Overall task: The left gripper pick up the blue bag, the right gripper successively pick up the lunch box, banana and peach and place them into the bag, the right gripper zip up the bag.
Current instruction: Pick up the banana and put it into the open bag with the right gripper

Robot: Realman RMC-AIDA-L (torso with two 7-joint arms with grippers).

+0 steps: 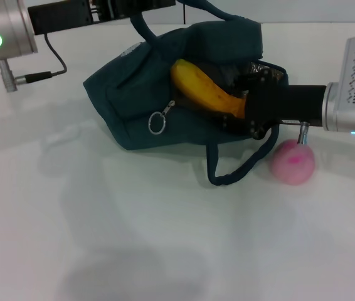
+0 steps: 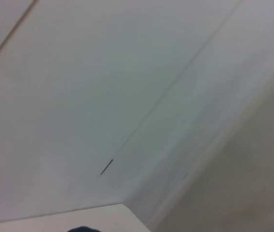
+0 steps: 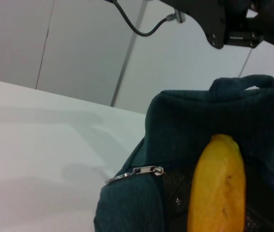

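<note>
My right gripper, clamped on the banana, feeds it toward ten o'clock into the blue bag, near which the left gripper hovers, jaws unseen.

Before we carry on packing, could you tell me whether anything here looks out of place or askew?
The banana lies only partly inside the blue bag, its tip poking out of the opening while the right gripper holds its other end. The peach sits outside on the table.
</note>
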